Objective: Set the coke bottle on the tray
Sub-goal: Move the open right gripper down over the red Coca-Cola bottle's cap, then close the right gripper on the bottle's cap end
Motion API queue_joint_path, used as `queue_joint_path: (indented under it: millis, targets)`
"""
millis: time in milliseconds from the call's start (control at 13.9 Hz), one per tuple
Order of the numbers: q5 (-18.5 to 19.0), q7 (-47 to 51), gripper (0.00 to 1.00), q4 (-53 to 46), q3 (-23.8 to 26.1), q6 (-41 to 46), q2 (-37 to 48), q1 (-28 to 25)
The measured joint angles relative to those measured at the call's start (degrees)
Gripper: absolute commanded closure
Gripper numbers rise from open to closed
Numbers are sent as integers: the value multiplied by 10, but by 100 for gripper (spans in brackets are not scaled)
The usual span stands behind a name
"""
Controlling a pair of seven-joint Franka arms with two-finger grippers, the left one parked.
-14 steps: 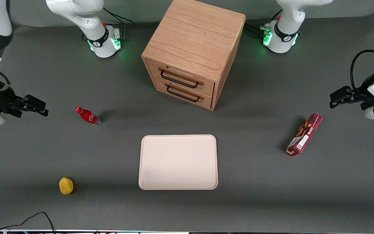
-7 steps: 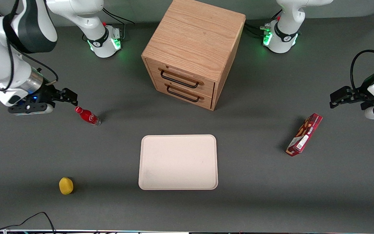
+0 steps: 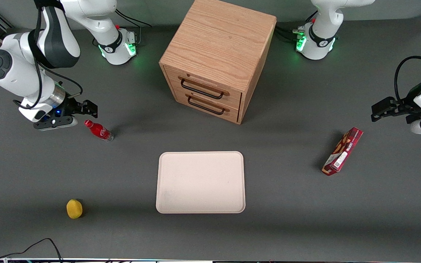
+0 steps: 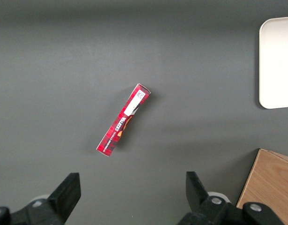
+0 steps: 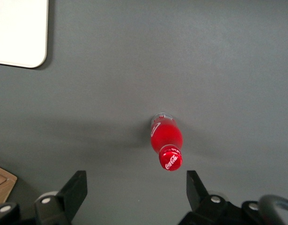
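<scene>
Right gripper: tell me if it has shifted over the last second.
Yes. The right gripper has come in from the working arm's table edge toward the coke bottle, which stands where it was; it is now above the bottle, fingers open.

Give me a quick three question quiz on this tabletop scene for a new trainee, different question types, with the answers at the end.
1. True or false: the coke bottle already rests on the tray.
2. Multiple choice: which item lies nearest the front camera? A) the wooden drawer cabinet B) the yellow fruit C) the red snack box
3. Fill in: the gripper hovers with open jaws near the bottle's ____.

Key: 1. False, it stands on the grey table, apart from the tray. 2. B. 3. Cap.
</scene>
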State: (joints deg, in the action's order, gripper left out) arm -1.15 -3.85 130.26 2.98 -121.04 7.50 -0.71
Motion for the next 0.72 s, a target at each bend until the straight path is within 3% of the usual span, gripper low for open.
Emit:
queue_joint_path:
  millis: [432, 719]
  targets:
    - [1, -64, 28, 58, -1, -77, 1, 51]
    - [1, -71, 31, 90, 4, -124, -2, 60]
